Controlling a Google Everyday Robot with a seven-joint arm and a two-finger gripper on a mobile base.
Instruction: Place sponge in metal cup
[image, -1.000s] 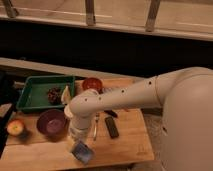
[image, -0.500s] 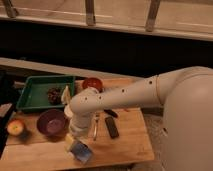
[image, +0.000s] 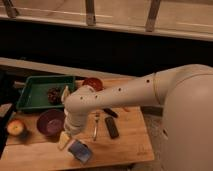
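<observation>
One sponge (image: 80, 151) at gripper (image: 69, 141), long axis tilted down-right; fingers' state cannot tell

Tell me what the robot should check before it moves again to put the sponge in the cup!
1. Gripper located: ok, low over the table's front edge, near the purple bowl.
2. Sponge held: cannot tell; a pale yellow piece sits right at the gripper.
3. Cup found: no, the bluish thing just below the gripper looks like a flat block.
4. Cup upright: cannot tell; the cup is not found.
5. Path short and free: cannot tell, the cup is not found.
6. Neighbours safe: cannot tell, the cup is not found.
</observation>
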